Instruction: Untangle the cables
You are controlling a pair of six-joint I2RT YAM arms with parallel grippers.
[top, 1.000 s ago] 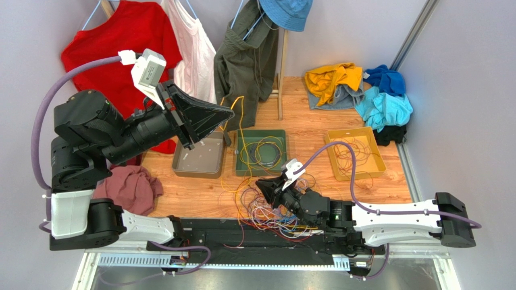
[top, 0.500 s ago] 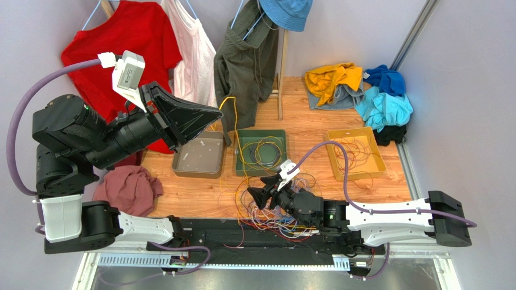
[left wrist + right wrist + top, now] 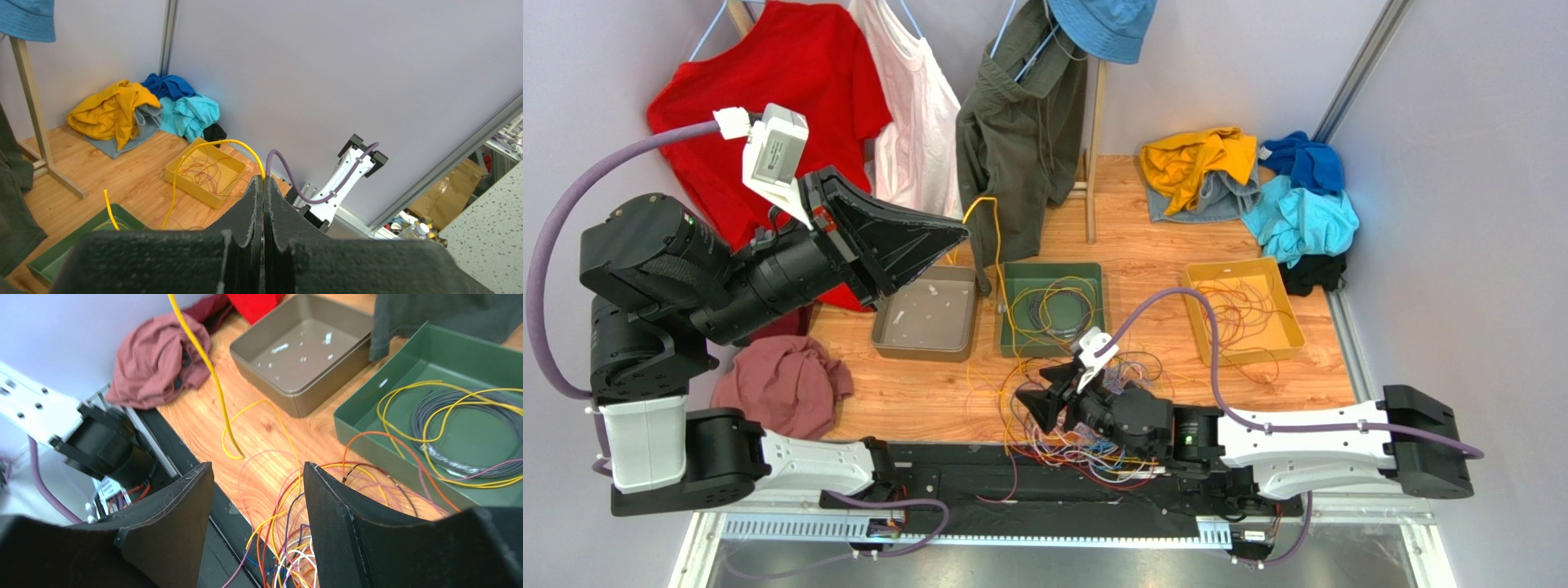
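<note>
Left gripper [image 3: 264, 184], mine: pinched tight on one yellow cable [image 3: 215, 141]; right gripper [image 3: 258, 478]: spread wide above tangled cables [image 3: 287, 560].

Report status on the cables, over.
Left end effector shut on yellow cable, held high. Right end effector open over tangle, empty. Nothing seen in the way.

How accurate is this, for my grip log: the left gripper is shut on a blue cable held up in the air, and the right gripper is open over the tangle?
One slip: the left wrist view shows the left gripper shut on a yellow cable, not blue. The right gripper is open over the tangle.
</note>
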